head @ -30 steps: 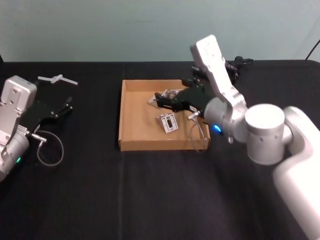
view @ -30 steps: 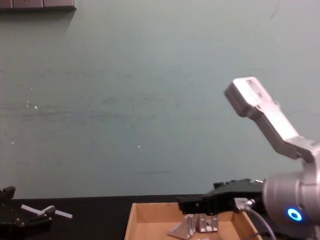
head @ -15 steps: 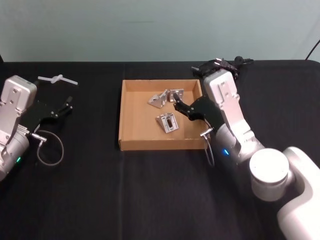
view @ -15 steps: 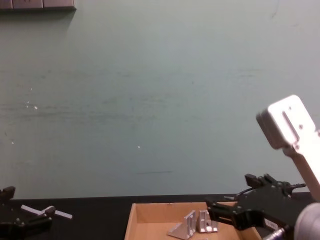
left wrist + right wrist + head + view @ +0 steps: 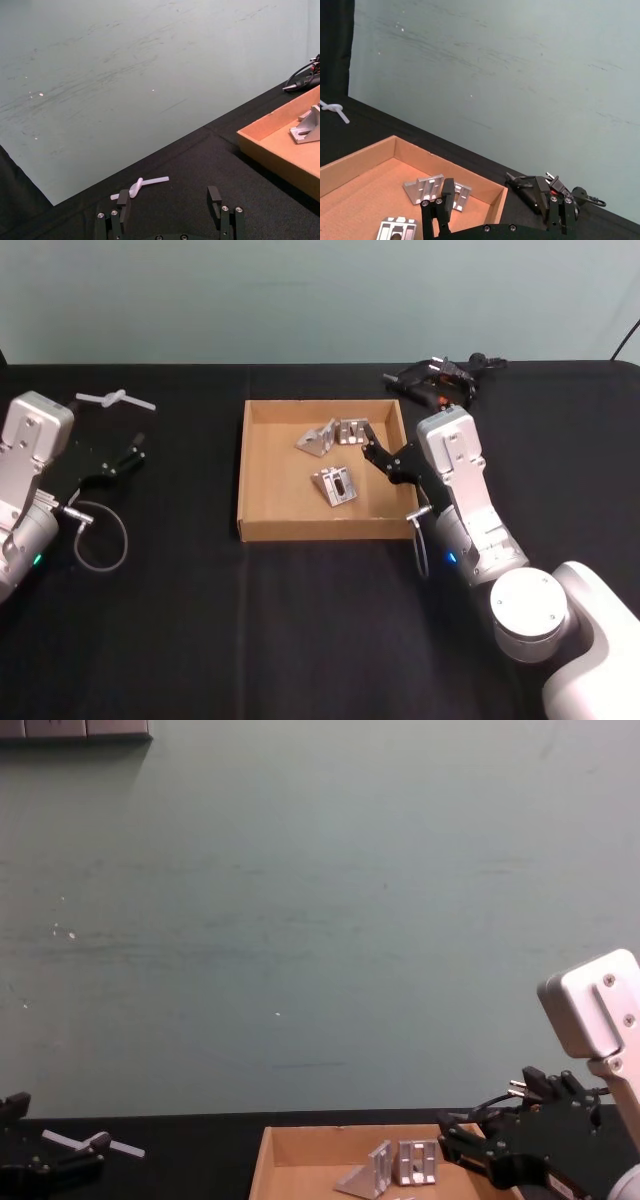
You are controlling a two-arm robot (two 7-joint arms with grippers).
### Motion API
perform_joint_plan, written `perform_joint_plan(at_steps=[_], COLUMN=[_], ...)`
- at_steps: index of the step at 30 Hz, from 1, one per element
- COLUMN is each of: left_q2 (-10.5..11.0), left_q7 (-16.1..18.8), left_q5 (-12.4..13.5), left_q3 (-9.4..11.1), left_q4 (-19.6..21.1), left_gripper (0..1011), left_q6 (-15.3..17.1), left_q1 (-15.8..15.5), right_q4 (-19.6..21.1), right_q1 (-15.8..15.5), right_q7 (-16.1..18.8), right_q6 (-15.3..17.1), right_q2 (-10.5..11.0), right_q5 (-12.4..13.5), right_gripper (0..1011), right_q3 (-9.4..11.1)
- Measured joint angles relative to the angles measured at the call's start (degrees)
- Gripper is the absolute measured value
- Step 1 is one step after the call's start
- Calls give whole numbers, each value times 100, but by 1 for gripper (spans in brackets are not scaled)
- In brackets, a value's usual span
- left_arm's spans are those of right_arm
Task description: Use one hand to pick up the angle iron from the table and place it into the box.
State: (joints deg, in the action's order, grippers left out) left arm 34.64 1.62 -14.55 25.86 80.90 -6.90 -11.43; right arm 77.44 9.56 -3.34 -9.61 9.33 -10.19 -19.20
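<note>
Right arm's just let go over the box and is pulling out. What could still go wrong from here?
The open right black mechanical gripper still sits low at the right wall of the shallow brown cardboard box; retreating sideways, it might snag and drag it.

Its fingertips are close to the rear silver angle iron, so a swing could knock that bracket.

A black plug and cable lies on the table behind the box, where the withdrawing arm could catch it.
</note>
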Motion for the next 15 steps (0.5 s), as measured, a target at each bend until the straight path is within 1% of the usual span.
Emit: perform_joint_plan(at_steps=[3, 15], left_q2=[0, 0], left_q7=[0, 0], left_q5=[0, 0], left_q3=[0, 0], left_q4=[0, 0], left_gripper=[1005, 1005], left_q6=[0, 0], left_q1=[0, 0], right_q4=[-18, -13], right_q1=[-11, -1], right_q7=[17, 28], right_q6=[2, 16], right_q2=[-43, -24], right_q5=[9, 17], right_gripper=[1004, 1004], right_q3=[41, 17])
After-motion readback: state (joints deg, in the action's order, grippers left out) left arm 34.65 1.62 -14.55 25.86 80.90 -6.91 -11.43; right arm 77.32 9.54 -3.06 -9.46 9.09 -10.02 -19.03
